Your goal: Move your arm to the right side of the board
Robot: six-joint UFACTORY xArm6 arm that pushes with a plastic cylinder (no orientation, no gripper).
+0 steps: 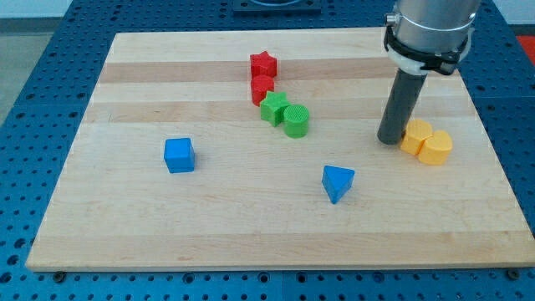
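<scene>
The arm (430,25) is cut off by the view's top edge — only its lower collar and the rod show. My tip (389,140) hides part of the left yellow block (413,136), so whether they touch cannot be told. The 2 yellow blocks' shapes — the left one angular, the right one rounded.

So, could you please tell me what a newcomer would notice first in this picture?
Probably the thick dark rod at the view's right, my tip resting on the wooden board right beside the yellow blocks. Next, the chain of red blocks and green blocks at upper centre. A blue cube sits left, a blue triangular block lower centre.
</scene>
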